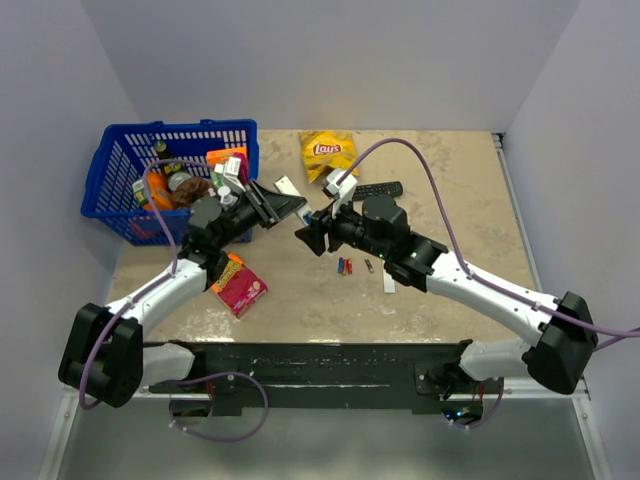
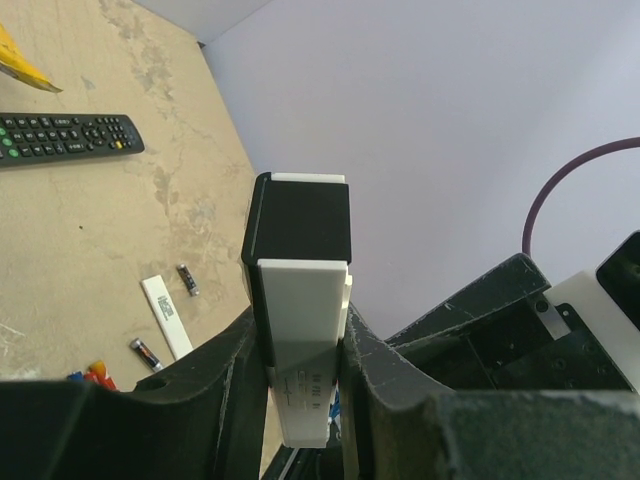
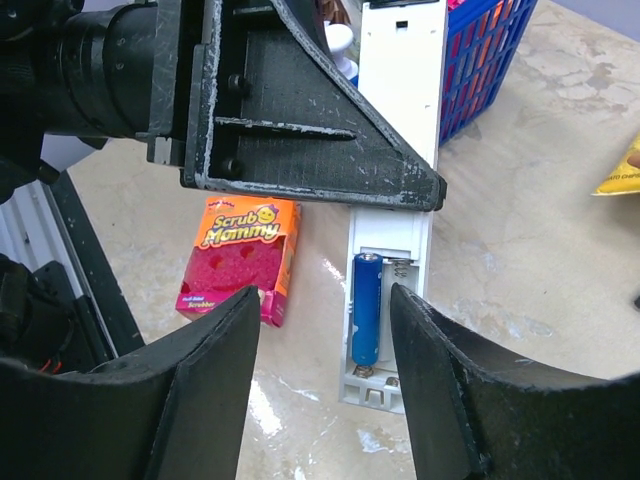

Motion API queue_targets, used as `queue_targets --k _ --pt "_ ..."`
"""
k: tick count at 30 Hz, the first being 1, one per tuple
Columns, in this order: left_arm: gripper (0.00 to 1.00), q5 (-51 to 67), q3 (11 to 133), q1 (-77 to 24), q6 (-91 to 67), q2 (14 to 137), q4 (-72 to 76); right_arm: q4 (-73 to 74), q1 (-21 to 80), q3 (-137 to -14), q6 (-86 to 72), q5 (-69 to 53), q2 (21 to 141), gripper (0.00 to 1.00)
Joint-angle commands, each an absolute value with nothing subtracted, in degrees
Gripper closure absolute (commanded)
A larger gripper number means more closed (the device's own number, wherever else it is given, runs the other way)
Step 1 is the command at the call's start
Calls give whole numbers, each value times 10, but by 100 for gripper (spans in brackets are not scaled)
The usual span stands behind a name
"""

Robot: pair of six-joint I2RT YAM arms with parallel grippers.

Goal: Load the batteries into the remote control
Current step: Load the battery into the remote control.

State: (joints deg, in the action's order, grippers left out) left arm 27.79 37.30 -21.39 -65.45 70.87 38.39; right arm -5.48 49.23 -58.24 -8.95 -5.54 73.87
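My left gripper [image 2: 300, 345] is shut on the slim white remote control [image 2: 300, 290] and holds it above the table. In the right wrist view the remote control [image 3: 385, 225] shows its open battery bay. One blue battery [image 3: 366, 308] lies in the bay's left slot, and a bare spring shows in the slot beside it. My right gripper [image 3: 325, 305] is open, its fingers standing either side of the bay's end without touching it. Loose red and blue batteries [image 1: 343, 266] lie on the table. The two grippers [image 1: 290, 207] [image 1: 310, 236] meet at the table's middle.
A white back strip [image 2: 165, 317] and two small dark grey pieces [image 2: 187, 280] lie on the table. A black remote [image 2: 65, 135] and a Lay's bag [image 1: 328, 152] are farther back. A Scrub Mommy box [image 3: 240, 255] lies near the blue basket [image 1: 115, 165] of goods.
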Motion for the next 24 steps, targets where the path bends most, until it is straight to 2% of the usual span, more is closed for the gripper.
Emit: queue_targets --k 1,14,18,19,24 --pt "100 318 406 -214 -665 708 442 -29 485 -612 -71 -11 718 41" --pt "100 349 414 -212 -668 715 445 53 469 -692 -28 -37 689 33" --pt "100 362 420 -211 -668 720 445 47 422 -693 -7 -118 674 35" --pt "100 367 421 -212 -668 721 445 42 408 -685 -4 -174 671 35" --pt "100 402 437 -211 -669 728 437 19 353 -655 130 -325 636 33"
